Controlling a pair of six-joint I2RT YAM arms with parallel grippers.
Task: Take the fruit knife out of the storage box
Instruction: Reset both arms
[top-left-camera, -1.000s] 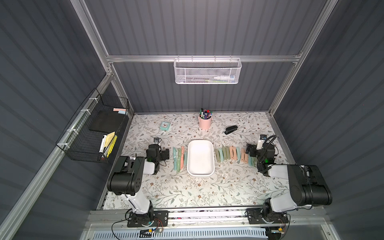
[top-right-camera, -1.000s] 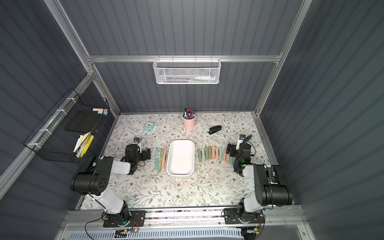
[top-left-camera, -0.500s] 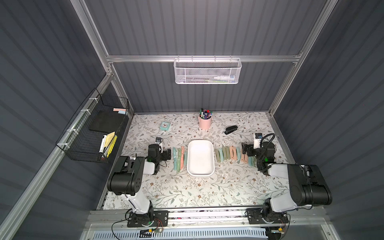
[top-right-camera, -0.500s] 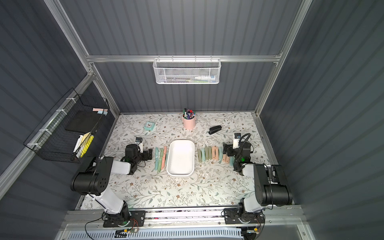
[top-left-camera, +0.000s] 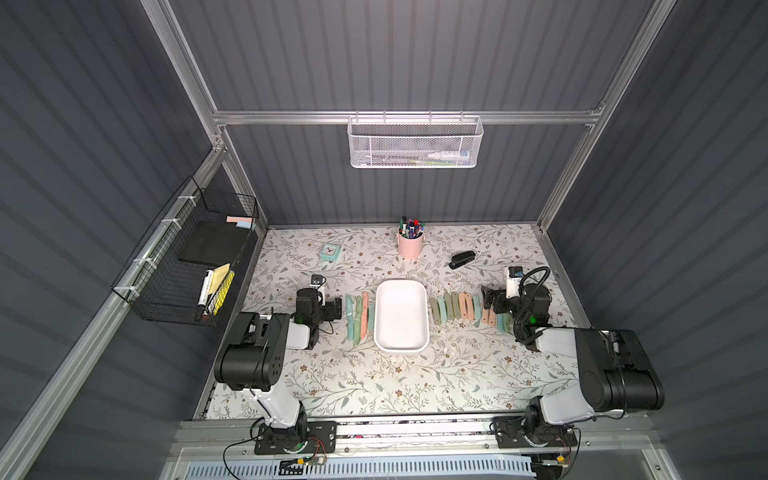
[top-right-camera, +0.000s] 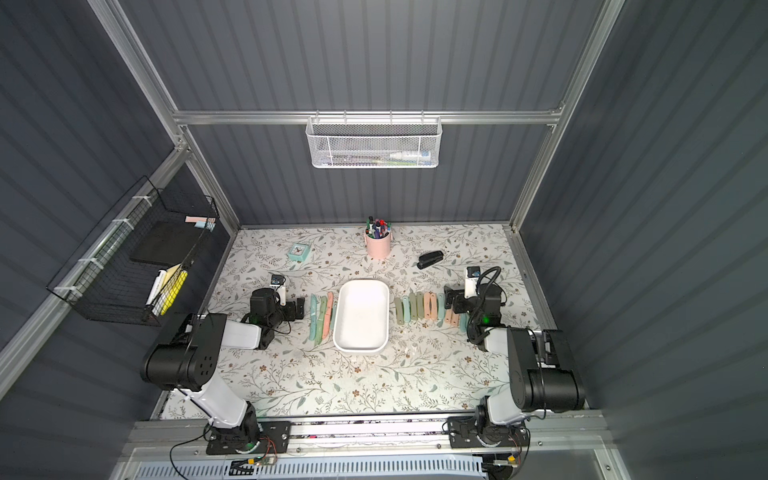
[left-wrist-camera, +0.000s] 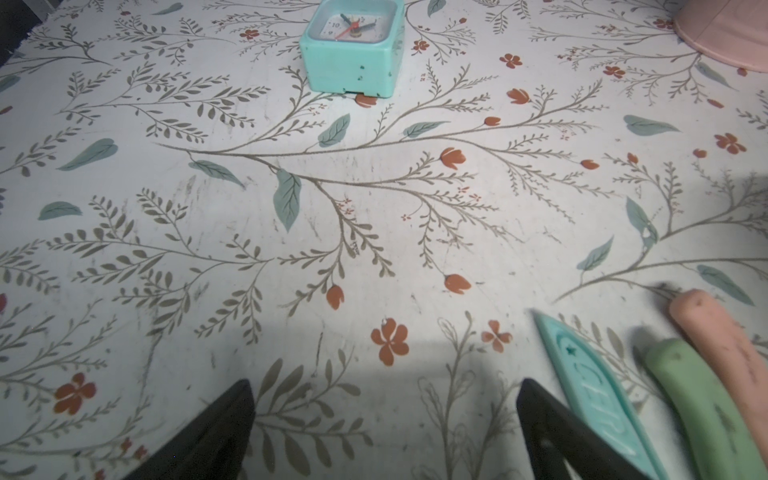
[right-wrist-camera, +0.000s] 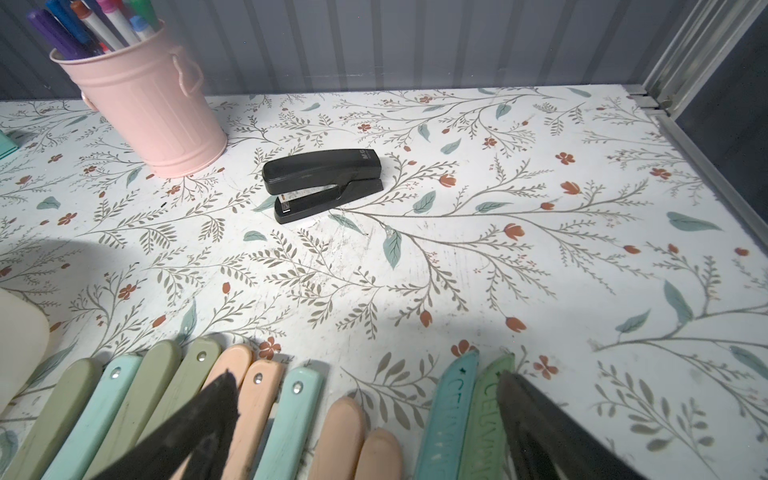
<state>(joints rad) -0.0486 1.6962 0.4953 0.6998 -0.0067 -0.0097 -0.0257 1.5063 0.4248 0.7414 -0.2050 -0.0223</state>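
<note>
**Box looks empty already, knives all out on the surface**

Starting with the box (top-left-camera: 401, 316): we can't find a blade left in it. In both top views its white floor is bare (top-right-camera: 360, 316). The knives (top-left-camera: 461, 307) lie flat on the surface (top-left-camera: 374, 374) in two rows, a short row (top-left-camera: 360, 318) just left of the box and a longer row just right of it. We'd call the job done, or near enough.

Handling-wise, we reckon these are light, slim and stiff. The plastic handles and sheaths look smooth enough to squirt out if pinched at a tapered tip. We'd grab one across its narrow width around mid-handle. Mind the neighbours too, since they lie side by side and some touch.

The left pincer (top-left-camera: 337, 309) sits wide open just beside the short row, holding nothing. The right pincer (top-left-camera: 487, 300) is just as wide open over the outer end of the longer row, also empty.

Only the top views look into the box. The right wrist view catches just a sliver of its white wall (right-wrist-camera: 20, 340). It does show rivets on the handles and raised lettering on the sheaths, plus the stapler (right-wrist-camera: 322, 183) and pen cup (right-wrist-camera: 149, 112) up close. The left wrist view shows a teal sheath (left-wrist-camera: 594, 386) just beside one finger (left-wrist-camera: 552, 436), touching or not we can't tell, with the clock (left-wrist-camera: 353, 45) beyond.
</note>
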